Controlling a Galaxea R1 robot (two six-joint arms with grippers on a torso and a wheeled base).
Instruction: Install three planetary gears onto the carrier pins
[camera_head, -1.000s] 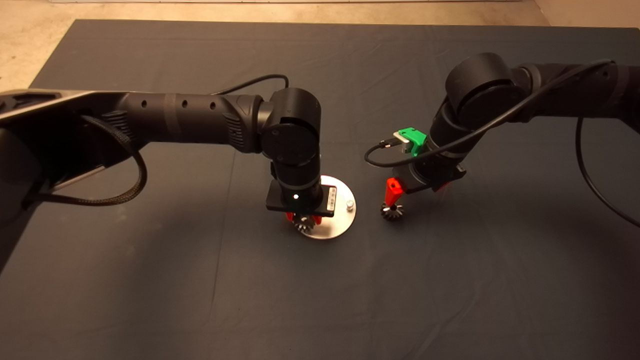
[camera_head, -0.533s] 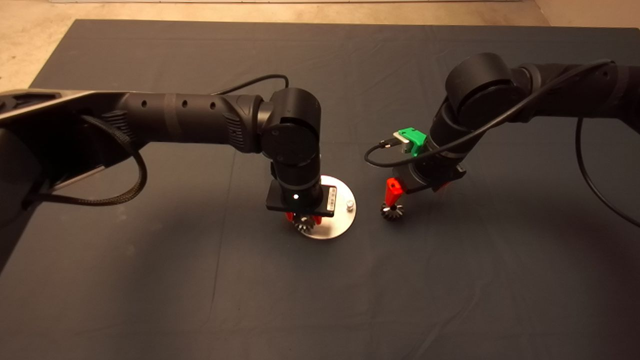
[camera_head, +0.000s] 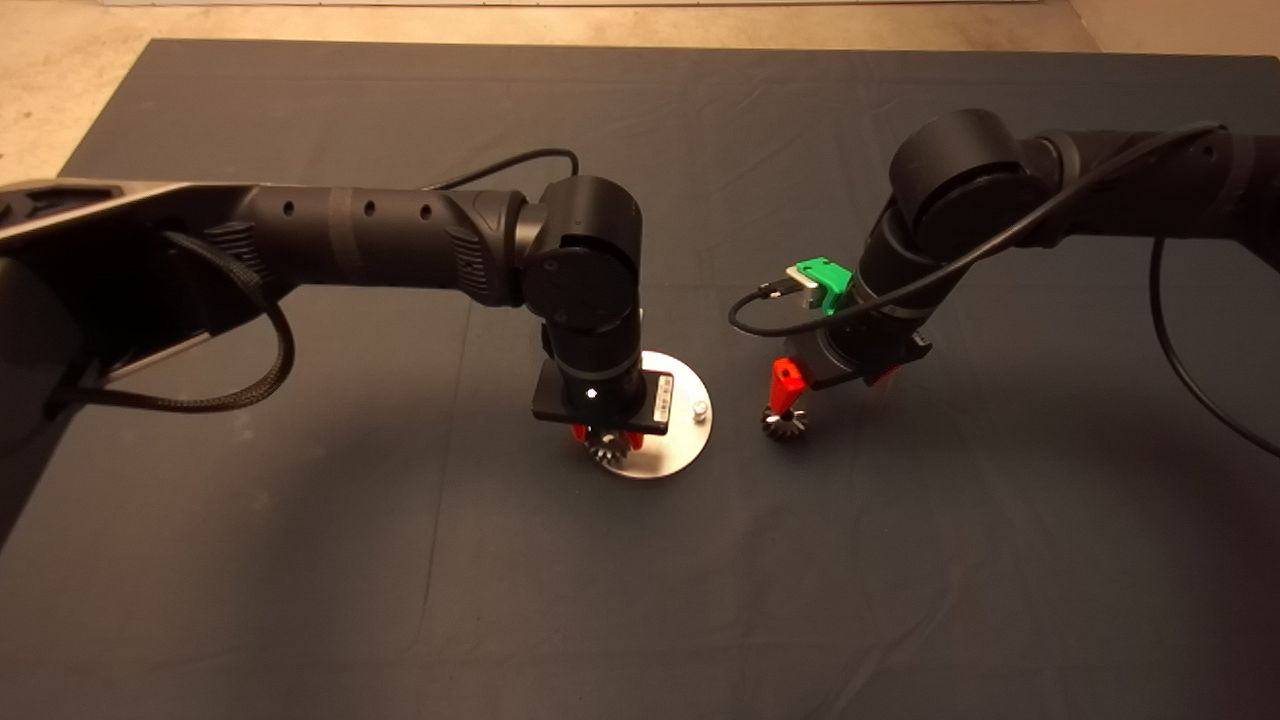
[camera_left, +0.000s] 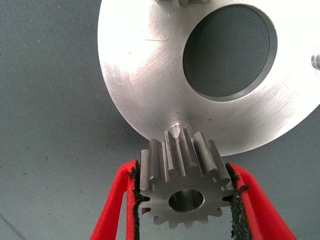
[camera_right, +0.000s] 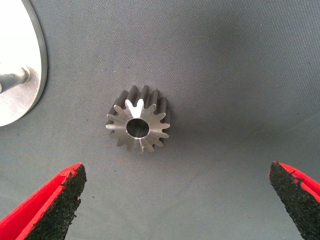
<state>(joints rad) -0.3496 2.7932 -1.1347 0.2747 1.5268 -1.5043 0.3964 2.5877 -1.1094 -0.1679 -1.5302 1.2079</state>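
1. Left tool clamps a planetary gear by its teeth, bore vertical, directly over a carrier pin at the plate's near rim. Held that way so the bore can drop straight onto the pin; not seated yet, I'd judge.
2. Right tool spread wide, straddling a second gear lying flat on the mat just beside the plate's right edge, staged for a top-down pinch.
3. Third gear: can't confirm.
4. Both wrists point straight down near table centre, the left arm's forearm level across the mat.
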